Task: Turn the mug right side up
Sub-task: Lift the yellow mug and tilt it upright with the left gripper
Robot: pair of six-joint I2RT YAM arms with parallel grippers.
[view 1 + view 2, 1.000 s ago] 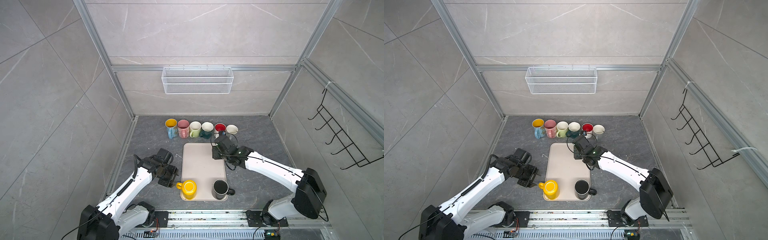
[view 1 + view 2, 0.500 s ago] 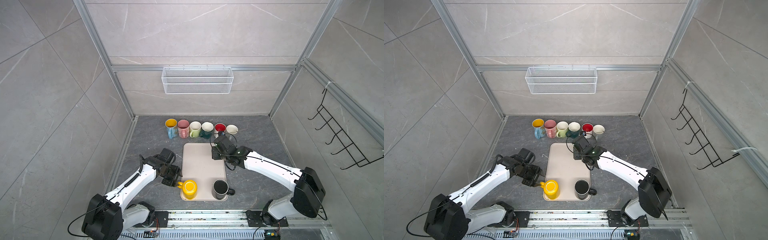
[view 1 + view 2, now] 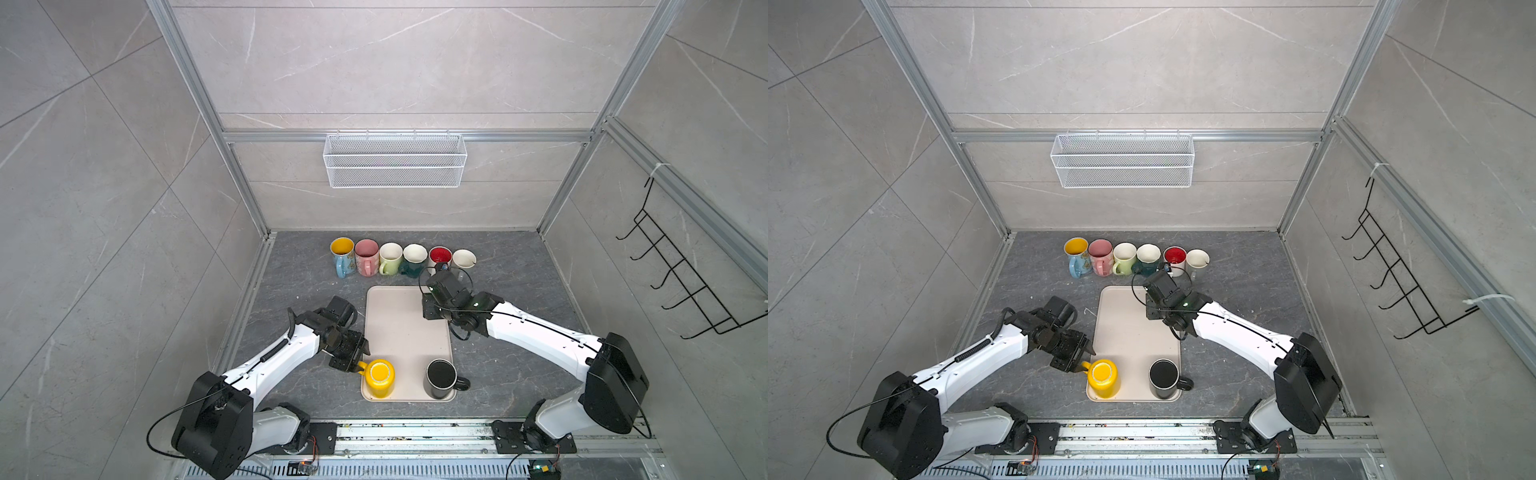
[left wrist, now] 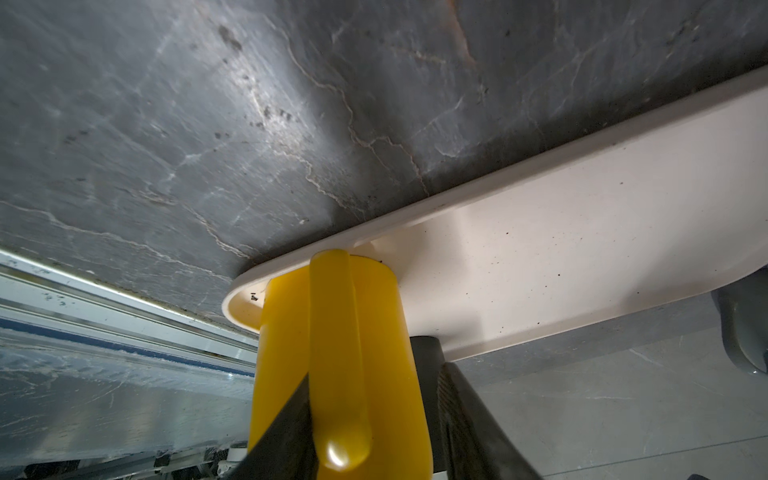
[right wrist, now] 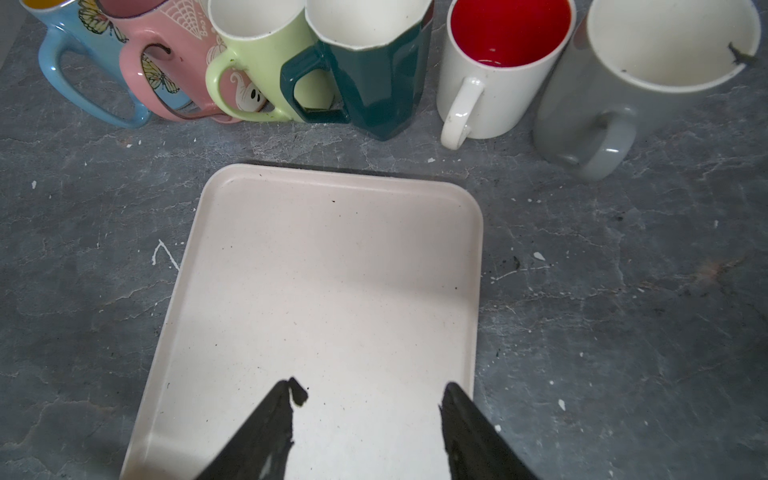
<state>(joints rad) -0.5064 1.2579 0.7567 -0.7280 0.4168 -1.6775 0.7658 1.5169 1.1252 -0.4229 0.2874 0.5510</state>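
Right now your left gripper sits at the near left corner of the tray, jaws apart and straddling the handle of the yellow mug. From the left wrist camera you see one finger against one side of the handle and the other clear of it, beside the mug's wall, so nothing is clamped. The yellow mug stands on the tray in that corner. In both top views its upper face looks flat with a shallow ring, like a base, so it seems upside down. A black mug stands beside it, mouth up. Your right gripper hangs over the far end of the tray, jaws apart and empty. Six mugs line up behind the tray.
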